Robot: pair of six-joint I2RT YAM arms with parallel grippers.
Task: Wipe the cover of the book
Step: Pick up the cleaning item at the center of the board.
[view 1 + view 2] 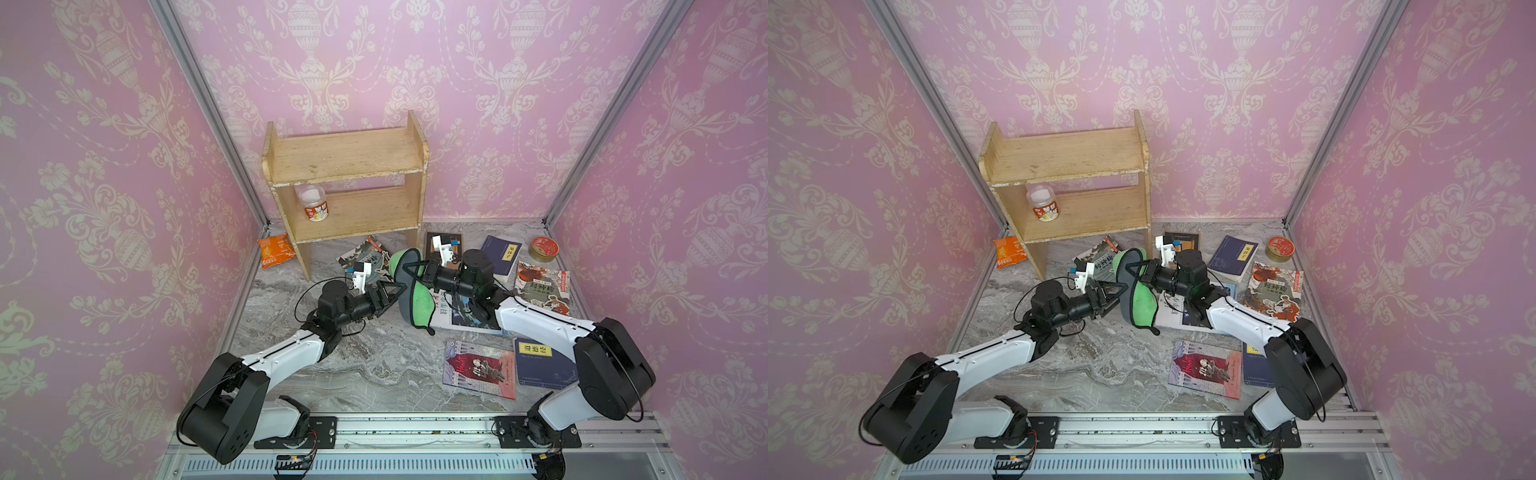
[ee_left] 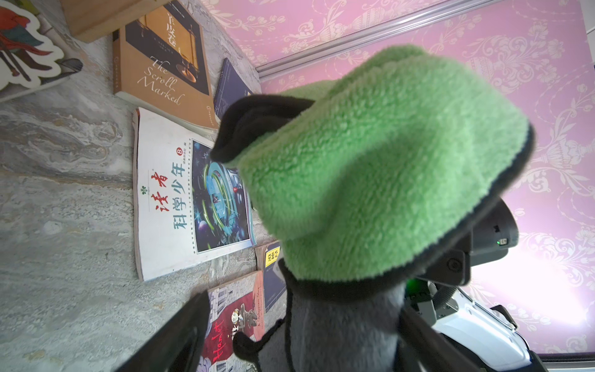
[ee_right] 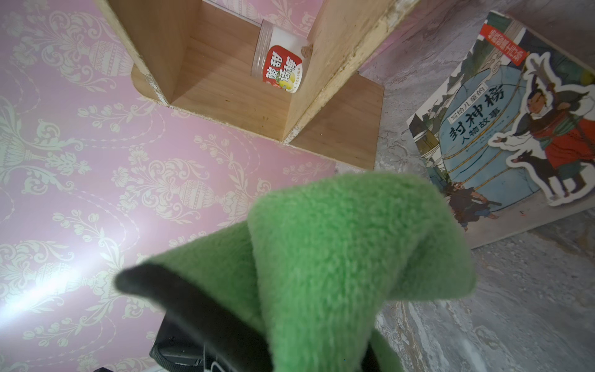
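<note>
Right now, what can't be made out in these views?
- Right gripper fingertips: buried in the green cloth, both top views and right wrist view.
- White magazine cover: partly under cloth and right arm in both top views.
- Dark blue book: mostly behind the right arm in a top view.
- Left gripper touching the cloth or not: too close to tell in top views.

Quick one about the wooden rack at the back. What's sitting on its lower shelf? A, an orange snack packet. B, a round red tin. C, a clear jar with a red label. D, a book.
C: in both top views a clear jar with a red label stands on the lower shelf of the wooden rack.
</note>
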